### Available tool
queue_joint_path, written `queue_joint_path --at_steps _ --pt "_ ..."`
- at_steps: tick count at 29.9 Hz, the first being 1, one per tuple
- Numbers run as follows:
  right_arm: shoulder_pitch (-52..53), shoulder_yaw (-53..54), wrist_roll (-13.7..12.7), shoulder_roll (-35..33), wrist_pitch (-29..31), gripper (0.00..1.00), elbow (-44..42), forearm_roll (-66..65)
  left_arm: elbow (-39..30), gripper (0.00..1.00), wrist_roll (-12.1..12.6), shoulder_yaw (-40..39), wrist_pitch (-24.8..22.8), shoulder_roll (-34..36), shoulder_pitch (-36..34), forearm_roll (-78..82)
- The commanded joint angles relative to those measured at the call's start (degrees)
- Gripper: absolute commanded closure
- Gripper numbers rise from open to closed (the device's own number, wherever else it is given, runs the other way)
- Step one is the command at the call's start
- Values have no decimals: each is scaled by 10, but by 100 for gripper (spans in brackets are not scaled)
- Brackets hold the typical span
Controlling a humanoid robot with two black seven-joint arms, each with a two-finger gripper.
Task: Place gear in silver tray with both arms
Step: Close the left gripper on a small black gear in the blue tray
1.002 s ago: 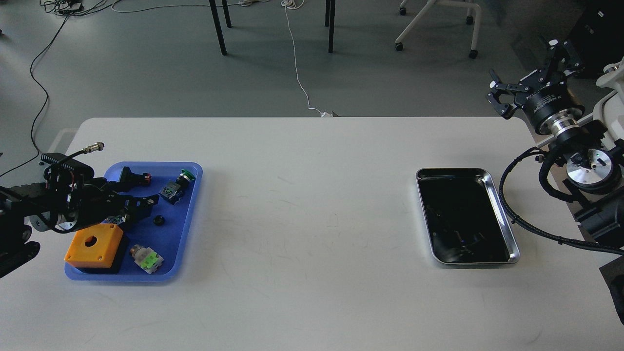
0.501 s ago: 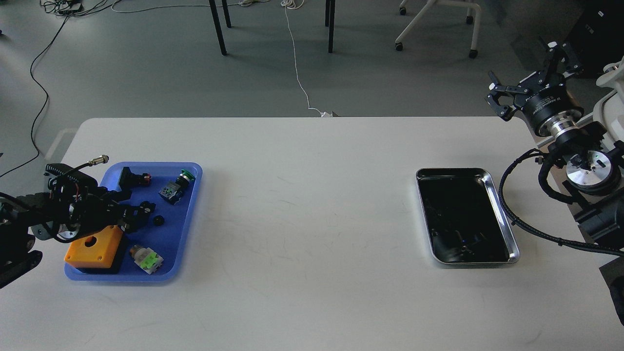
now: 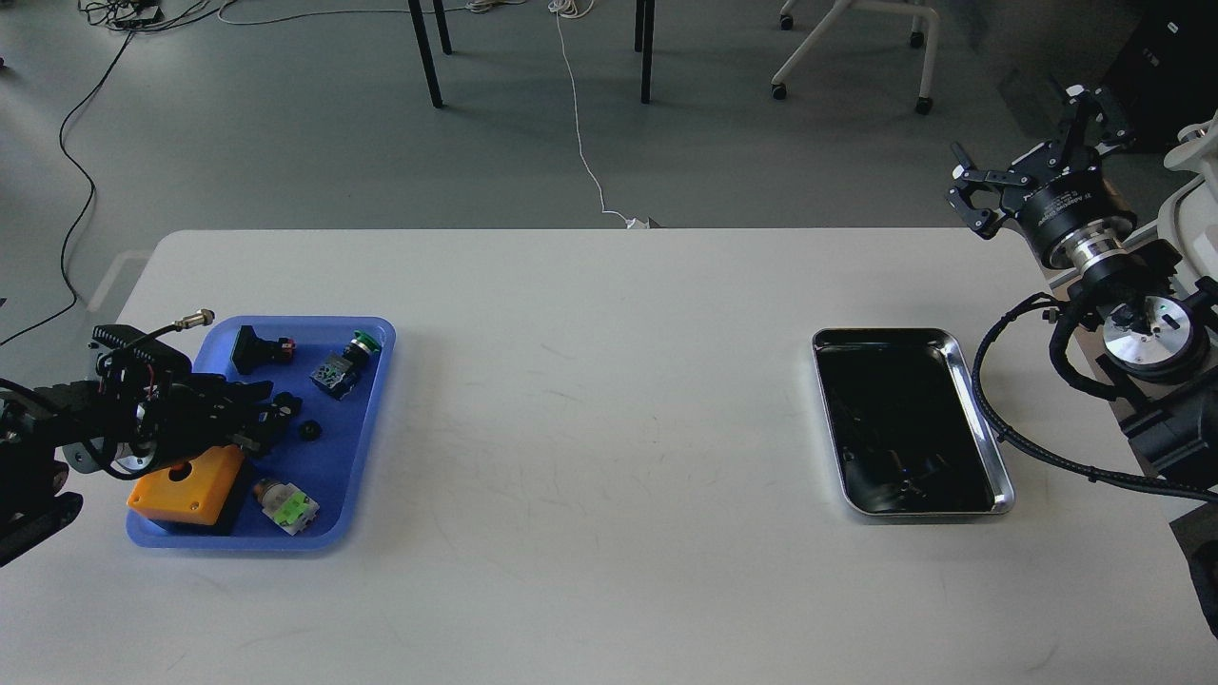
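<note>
At the left edge of the frame, the left gripper point(image 3: 271, 419) reaches low over the blue plastic tray point(image 3: 366, 419), its dark fingers bunched close together above the tray floor; whether they already pinch something I cannot tell, since black fingers and black parts merge; the likeliest gear is the small black round piece point(image 3: 308, 431) lying just beside the fingertips, between the orange plastic box with a round hole point(image 3: 186, 485) and the green-capped push button point(image 3: 362, 342); to do this step well, the fingers should straddle that piece squarely, close fully, then rise straight up clear of the orange box; the left forearm lies nearly level, coming in from the frame's left; at the upper right, the right gripper point(image 3: 1032, 143) is raised off the table with fingers spread wide, empty; the shiny rectangular silver tray point(image 3: 985, 428) sits at right of centre on the white table point(image 3: 590, 400), well apart from the gear, holding nothing visible
</note>
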Motion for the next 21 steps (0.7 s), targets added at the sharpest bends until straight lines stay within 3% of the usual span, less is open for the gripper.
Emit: queue_joint_path --at_steps 1,10,16,21 --pt "0 0 0 0 0 0 0 0 8 57 0 0 0 -5 0 0" --pt "-1 0 0 0 0 0 -1 0 18 58 -6 3 0 -15 0 1" --pt "-1 0 0 1 0 0 -1 0 37 73 -6 4 0 -22 1 1" --pt "-1 1 0 1 0 0 -1 0 37 79 -7 15 0 -22 0 0"
